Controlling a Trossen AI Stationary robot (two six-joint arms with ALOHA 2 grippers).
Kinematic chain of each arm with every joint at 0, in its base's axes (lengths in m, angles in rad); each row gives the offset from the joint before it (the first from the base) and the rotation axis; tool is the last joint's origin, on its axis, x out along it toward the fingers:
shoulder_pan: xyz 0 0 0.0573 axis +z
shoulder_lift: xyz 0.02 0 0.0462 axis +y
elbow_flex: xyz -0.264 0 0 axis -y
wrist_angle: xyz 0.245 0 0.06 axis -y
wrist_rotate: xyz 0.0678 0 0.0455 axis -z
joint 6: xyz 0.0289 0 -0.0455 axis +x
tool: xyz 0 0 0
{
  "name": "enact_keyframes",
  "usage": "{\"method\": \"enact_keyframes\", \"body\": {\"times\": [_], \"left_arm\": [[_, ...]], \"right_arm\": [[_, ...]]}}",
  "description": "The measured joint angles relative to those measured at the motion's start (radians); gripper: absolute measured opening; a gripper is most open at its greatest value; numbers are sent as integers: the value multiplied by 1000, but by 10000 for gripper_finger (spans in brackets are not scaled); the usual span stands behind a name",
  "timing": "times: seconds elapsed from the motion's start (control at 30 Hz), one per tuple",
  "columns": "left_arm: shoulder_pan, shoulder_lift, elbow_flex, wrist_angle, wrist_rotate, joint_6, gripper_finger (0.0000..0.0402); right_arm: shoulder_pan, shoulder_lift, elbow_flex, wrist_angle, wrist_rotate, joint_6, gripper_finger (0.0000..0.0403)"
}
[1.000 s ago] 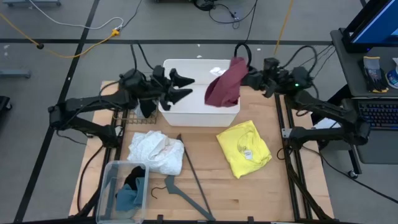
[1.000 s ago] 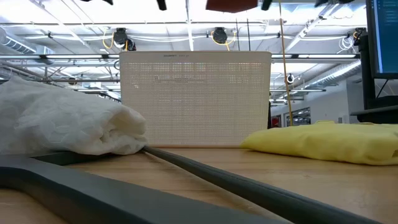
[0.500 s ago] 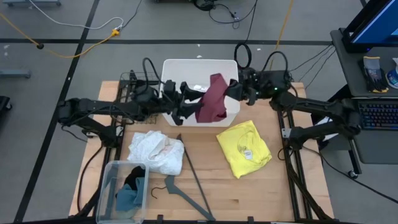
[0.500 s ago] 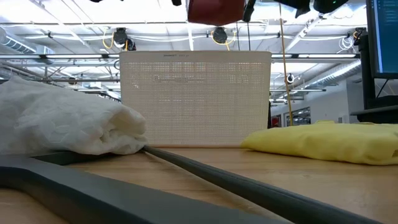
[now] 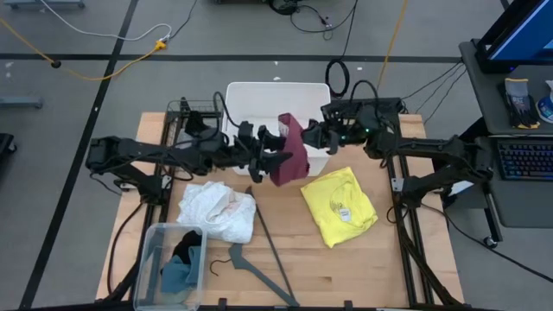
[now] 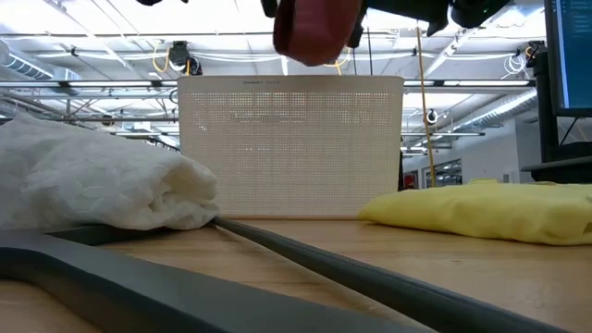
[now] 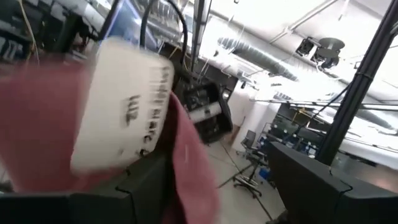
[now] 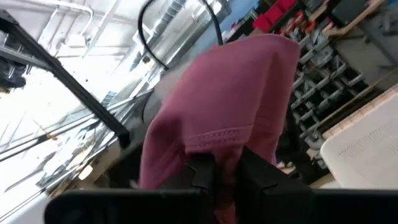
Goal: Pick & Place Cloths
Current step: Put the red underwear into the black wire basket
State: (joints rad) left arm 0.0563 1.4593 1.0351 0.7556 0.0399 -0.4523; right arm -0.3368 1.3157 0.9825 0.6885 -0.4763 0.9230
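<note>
Both arms meet over the near edge of the white basket [image 5: 246, 95] at the far side of the bench [image 5: 294, 259], with the maroon cloth [image 5: 290, 151] hanging between them, clear of the wood. The right pincer [image 5: 313, 138] is closed on a fold of the cloth, as its wrist view shows, the fabric draping over its fingers [image 8: 200, 171]. The left pincer [image 5: 275, 160] sits against the cloth's other side; its wrist view is filled with maroon fabric and a white care label [image 7: 127, 109], but it is still open and has not yet taken hold. The step looks like a handover or a two-handed spread. To do it well, the left should likely close on a firm edge before the right lets go, and both should stay high enough that the hem clears the basket rim. The white cloth [image 5: 216, 212] and the yellow cloth [image 5: 339, 207] lie on the bench nearer the camera, well apart, with the grey hanger [image 5: 259, 250] between them.
</note>
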Motion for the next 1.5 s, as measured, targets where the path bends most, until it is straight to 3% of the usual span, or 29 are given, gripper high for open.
{"method": "enact_keyframes", "body": {"times": [0.17,0.57,0.73,1.07,1.13,1.23,1.5], "left_arm": [[-13,11,0,-62,-2,-6,266],[-14,11,0,-164,-160,-28,255],[-13,11,0,-164,-176,-17,197],[-13,11,0,-163,-189,5,19],[-13,11,0,-163,-188,10,10],[-13,11,0,-161,-177,29,7],[-26,-61,-2,-172,-173,138,2]], "right_arm": [[12,5,0,11,32,-26,19],[64,3,0,42,44,-19,19],[86,3,0,45,62,-23,19],[96,3,0,47,61,-23,19],[96,3,0,47,56,-32,25],[91,3,0,47,8,-48,60],[34,-6,2,48,-238,25,141]]}}
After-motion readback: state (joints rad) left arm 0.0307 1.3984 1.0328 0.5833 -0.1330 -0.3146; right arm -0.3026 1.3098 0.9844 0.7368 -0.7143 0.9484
